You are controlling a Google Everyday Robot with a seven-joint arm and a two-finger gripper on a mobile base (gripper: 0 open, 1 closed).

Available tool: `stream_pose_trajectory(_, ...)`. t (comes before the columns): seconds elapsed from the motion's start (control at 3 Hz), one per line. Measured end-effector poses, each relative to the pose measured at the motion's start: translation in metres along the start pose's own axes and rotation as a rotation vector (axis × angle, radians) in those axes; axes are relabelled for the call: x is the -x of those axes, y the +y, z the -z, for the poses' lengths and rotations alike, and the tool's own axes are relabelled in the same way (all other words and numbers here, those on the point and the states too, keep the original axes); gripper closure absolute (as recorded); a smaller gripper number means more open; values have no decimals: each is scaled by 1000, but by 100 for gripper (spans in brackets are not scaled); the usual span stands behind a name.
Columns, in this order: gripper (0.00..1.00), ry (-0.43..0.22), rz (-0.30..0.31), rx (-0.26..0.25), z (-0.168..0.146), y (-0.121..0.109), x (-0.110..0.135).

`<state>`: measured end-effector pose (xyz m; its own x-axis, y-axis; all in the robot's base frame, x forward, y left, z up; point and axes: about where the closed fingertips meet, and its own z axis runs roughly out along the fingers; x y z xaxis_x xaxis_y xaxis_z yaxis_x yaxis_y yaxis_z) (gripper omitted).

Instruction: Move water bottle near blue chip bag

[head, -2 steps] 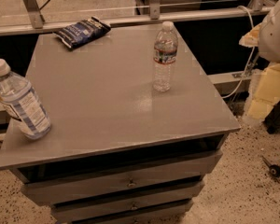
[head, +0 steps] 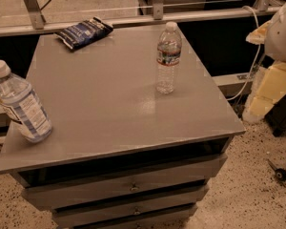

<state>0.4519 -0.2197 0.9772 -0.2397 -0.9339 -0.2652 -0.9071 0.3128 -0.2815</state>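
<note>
The water bottle [head: 168,58], slim and clear with a white cap and a dark label with a red band, stands upright on the grey table [head: 109,109], right of centre toward the back. The blue chip bag [head: 84,32] lies flat at the table's back left corner, well apart from the bottle. My gripper [head: 269,87] is at the right edge of the view, beyond the table's right side and away from the bottle, with nothing seen in it.
A bigger clear bottle with a blue-and-white label [head: 20,104] stands tilted at the table's left front edge. Drawers [head: 128,187] sit under the tabletop. A metal rail [head: 157,15] runs behind the table. A white cable [head: 250,56] hangs at the right.
</note>
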Motion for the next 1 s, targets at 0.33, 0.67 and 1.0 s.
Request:
stream_pose_trajectory(0.33,0,-108,-55,-37,-22,-26,7)
stream_pose_trajectory(0.67,0,-231,-92,-32,-56,-52,24)
stream_pose_trajectory(1.0,0,-387,-109,19,-100,-70,48)
